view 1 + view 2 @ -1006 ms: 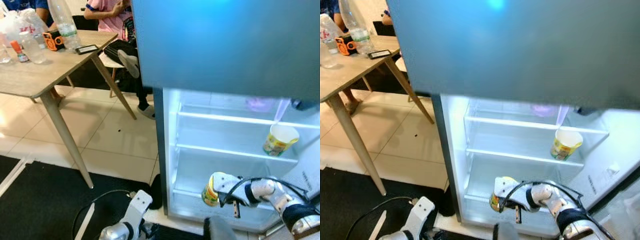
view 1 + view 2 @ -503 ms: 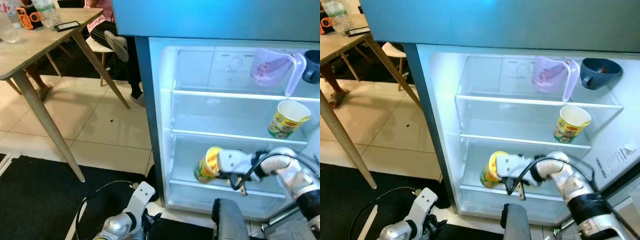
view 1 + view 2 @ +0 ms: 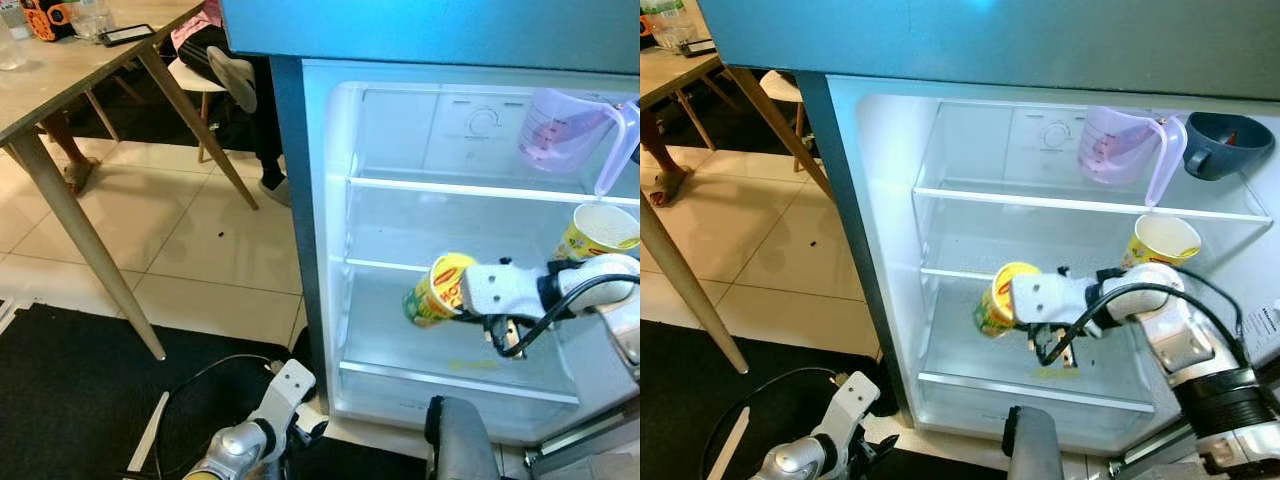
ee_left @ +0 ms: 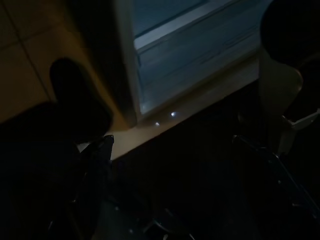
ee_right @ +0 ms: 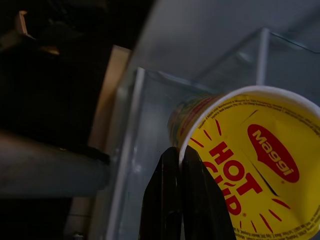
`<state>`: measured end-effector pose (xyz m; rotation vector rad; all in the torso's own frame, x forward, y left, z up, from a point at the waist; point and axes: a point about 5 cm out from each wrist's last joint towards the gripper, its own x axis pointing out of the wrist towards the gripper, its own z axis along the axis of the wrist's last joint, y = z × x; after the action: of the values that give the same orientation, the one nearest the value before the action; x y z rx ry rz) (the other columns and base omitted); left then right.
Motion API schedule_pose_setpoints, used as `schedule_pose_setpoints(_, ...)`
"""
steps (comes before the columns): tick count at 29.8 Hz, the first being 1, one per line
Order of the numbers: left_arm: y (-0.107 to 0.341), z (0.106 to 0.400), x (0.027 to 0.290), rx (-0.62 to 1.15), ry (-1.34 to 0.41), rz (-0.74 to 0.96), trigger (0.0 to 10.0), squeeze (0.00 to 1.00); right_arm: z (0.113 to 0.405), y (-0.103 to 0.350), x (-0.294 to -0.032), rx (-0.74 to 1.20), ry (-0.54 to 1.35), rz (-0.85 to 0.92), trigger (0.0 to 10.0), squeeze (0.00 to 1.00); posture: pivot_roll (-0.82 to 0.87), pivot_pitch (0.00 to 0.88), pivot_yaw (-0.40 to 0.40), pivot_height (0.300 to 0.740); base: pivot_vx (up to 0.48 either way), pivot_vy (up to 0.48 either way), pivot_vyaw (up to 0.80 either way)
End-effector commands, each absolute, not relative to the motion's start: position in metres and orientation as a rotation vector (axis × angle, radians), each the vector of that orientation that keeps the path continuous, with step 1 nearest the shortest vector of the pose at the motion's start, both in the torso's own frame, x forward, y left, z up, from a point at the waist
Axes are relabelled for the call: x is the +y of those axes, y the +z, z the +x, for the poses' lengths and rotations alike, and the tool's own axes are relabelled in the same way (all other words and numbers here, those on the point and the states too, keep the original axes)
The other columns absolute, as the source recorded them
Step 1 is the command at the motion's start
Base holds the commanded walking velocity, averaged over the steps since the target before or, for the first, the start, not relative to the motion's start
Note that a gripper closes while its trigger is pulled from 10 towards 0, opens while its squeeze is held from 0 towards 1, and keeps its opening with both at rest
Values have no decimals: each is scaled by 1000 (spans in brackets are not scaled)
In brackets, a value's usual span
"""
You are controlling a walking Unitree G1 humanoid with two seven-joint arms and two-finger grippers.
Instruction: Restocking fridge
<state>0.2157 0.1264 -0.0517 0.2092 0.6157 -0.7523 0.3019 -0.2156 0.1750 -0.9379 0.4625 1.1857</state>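
Observation:
My right gripper [image 3: 452,296] is shut on the rim of a yellow Maggi noodle cup [image 3: 436,290], pinching it between two black fingers [image 5: 175,200]. The cup [image 5: 250,150] hangs tilted inside the open fridge [image 3: 890,250], just at the front edge of the middle glass shelf [image 3: 960,273] and above the bottom compartment. A second yellow noodle cup [image 3: 1163,243] stands at the right end of that middle shelf. My left arm [image 3: 255,435] hangs low over the black mat by the fridge's foot; its wrist view is very dark.
A clear measuring jug [image 3: 1120,148] and a dark bowl [image 3: 1225,145] sit on the top shelf. A wooden table [image 3: 60,90] stands at the left, with a seated person's legs [image 3: 235,90] behind it. A black mat [image 3: 80,400] covers the near floor.
The camera has shifted, bringing the fridge's inside into view. My right gripper has lifted the noodle cup from in front of the bottom compartment up to the level of the middle shelf.

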Motion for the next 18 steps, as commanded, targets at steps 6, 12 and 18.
schedule_pose_setpoints(6,-40,223,105,499,-906,307,10000,0,313,188,-216,452,1092,-1004,10000,0,-59,0,13,415,0,0,0)
schedule_pose_setpoints(12,-21,238,91,340,-962,358,10000,0,324,186,-218,470,1006,-1063,10000,0,-55,0,10,395,0,0,0)
schedule_pose_setpoints(18,5,256,76,163,-981,359,10000,0,330,188,-217,472,979,-1083,10000,0,-55,0,11,375,0,0,0)
